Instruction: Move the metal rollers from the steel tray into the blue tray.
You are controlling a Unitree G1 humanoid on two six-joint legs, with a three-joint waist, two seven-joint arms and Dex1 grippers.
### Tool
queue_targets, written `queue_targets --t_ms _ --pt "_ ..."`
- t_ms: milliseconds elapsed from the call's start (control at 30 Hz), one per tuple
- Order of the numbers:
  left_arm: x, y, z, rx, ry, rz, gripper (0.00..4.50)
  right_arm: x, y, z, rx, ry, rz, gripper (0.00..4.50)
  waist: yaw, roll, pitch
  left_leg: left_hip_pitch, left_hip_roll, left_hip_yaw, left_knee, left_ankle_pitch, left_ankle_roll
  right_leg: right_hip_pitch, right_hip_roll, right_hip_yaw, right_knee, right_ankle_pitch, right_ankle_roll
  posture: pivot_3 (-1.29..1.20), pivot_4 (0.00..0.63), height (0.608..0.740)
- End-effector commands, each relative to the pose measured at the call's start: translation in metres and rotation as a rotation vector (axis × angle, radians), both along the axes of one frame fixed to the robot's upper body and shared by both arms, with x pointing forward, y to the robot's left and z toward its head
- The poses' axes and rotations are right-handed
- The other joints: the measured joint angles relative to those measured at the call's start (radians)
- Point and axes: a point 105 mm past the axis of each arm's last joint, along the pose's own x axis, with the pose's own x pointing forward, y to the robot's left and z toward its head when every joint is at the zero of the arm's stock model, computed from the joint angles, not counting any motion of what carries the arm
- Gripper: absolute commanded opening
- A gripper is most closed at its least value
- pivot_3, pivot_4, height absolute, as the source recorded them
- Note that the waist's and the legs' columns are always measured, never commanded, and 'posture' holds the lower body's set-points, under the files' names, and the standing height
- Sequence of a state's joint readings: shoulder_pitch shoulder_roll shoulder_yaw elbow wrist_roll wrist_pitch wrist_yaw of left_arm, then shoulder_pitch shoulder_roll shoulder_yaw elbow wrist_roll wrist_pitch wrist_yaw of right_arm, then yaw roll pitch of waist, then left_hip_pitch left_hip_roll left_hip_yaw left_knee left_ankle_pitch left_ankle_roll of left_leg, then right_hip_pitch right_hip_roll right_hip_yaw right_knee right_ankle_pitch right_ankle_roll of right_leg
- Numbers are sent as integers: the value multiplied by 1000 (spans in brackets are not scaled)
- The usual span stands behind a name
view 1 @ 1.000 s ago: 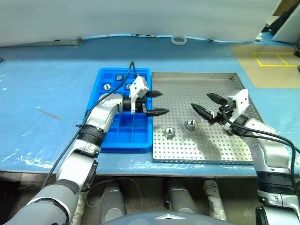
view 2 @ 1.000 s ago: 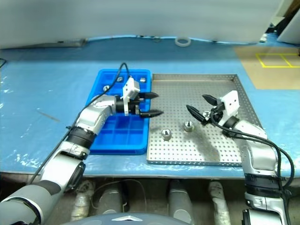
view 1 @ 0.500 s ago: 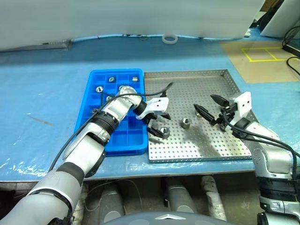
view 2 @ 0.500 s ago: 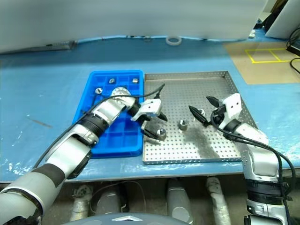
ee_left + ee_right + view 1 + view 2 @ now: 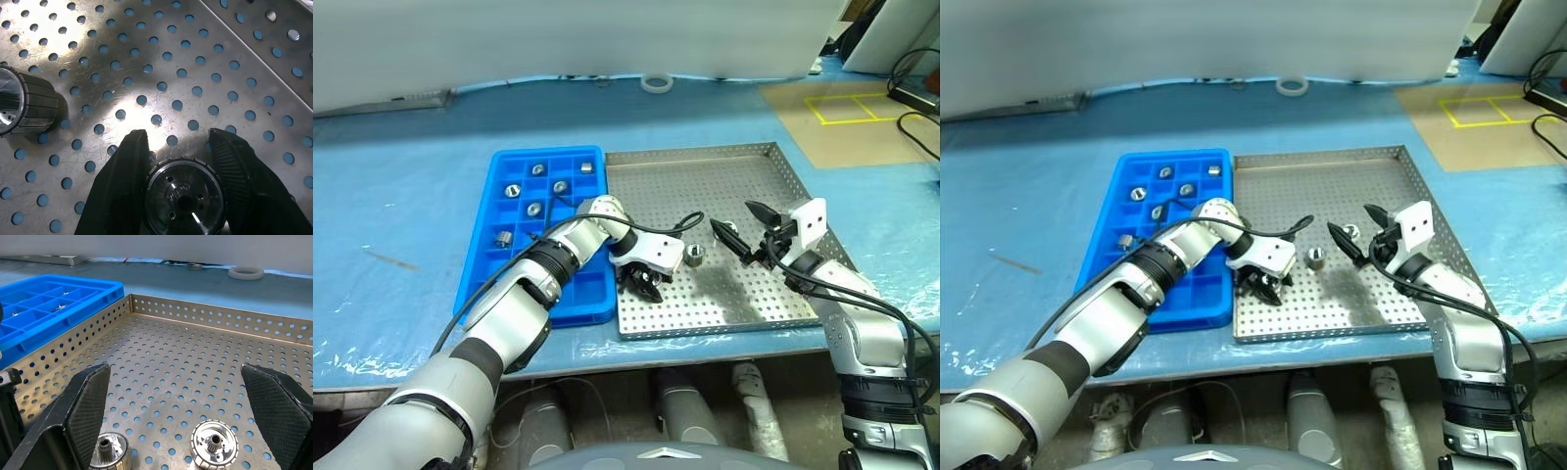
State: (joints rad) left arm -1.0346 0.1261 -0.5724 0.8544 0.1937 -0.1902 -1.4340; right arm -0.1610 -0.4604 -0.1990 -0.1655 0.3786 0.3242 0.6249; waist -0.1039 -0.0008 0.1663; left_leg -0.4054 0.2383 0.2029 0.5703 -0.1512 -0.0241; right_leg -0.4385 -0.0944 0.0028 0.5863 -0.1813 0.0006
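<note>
The left gripper [image 5: 178, 183] pinches a metal roller [image 5: 185, 196] on the steel tray [image 5: 724, 186] — near the blue tray [image 5: 475, 269]. The right gripper [image 5: 183, 396] hovers wide open over two more rollers [image 5: 213, 443].

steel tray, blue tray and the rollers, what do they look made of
Steel tray: looks like bare sheet metal, silvery with scuffed glare and punched holes. Blue tray: probably moulded plastic, uniform bright blue, slight gloss. Metal rollers, such as the one in the left gripper: machined metal by the look, shiny with ribbed sides.

Blue tray [image 5: 478, 284], perforated silver tray [image 5: 724, 162]
</note>
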Motion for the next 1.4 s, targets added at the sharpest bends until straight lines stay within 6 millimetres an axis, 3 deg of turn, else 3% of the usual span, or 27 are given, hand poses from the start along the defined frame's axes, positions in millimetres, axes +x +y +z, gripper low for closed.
queue_targets --t_ms 33,167,233,300,400,533,667,867,1000,1167,1400 --pt "9 1 16 -86 9 65 1664 1 7 14 18 -63 24 4500 0 0 0 0 0 0 0 0 0 0 0 0 0 0 0 -530 150 740" --pt "19 0 48 -356 115 239 1664 5 14 19 52 -73 54 4500 4 0 0 0 0 0 0 0 0 0 0 0 0 0 0 -501 150 740" --pt "26 4 74 -547 205 370 1664 7 18 24 86 -82 79 4500 7 0 0 0 0 0 0 0 0 -1 0 0 0 0 -1 -488 150 740" --pt "35 13 93 -700 239 491 1664 9 23 29 114 -86 104 4500 11 0 0 -1 0 0 0 0 0 -1 0 0 0 0 -1 -469 150 740" --pt "44 25 108 -832 194 616 1664 11 31 30 128 -80 144 4500 13 0 0 -1 0 0 0 0 1 -1 0 0 0 0 -1 -424 150 740" --pt "49 58 132 -1125 132 835 1664 18 54 33 159 -69 242 4500 16 0 1 -1 1 0 0 0 1 -1 0 -1 0 0 -1 -359 150 740" --pt "41 92 133 -1209 14 958 1664 22 84 33 184 -51 368 4500 23 0 1 -2 2 0 -1 0 0 -3 1 -2 0 0 -1 -282 150 740" --pt "35 148 142 -1295 -179 1156 1664 29 115 32 181 -29 509 4500 75 -1 1 -2 2 0 -3 0 -1 -3 1 -2 0 0 -1 -124 150 740" --pt "17 171 137 -1317 -251 1263 1664 31 133 29 178 -16 592 4500 112 -1 1 -1 2 0 -6 1 -2 -3 1 -2 0 0 -1 -14 150 740" --pt "-11 197 111 -1211 -314 1403 1664 33 156 30 185 -10 693 4500 150 -1 2 -1 3 0 -8 2 -4 -4 1 -3 0 -1 -3 56 150 740" --pt "-38 226 68 -1011 -305 1603 1664 33 172 22 163 0 756 4500 179 -2 2 0 4 -1 -9 4 -7 -4 1 -3 2 -1 -2 138 150 740"
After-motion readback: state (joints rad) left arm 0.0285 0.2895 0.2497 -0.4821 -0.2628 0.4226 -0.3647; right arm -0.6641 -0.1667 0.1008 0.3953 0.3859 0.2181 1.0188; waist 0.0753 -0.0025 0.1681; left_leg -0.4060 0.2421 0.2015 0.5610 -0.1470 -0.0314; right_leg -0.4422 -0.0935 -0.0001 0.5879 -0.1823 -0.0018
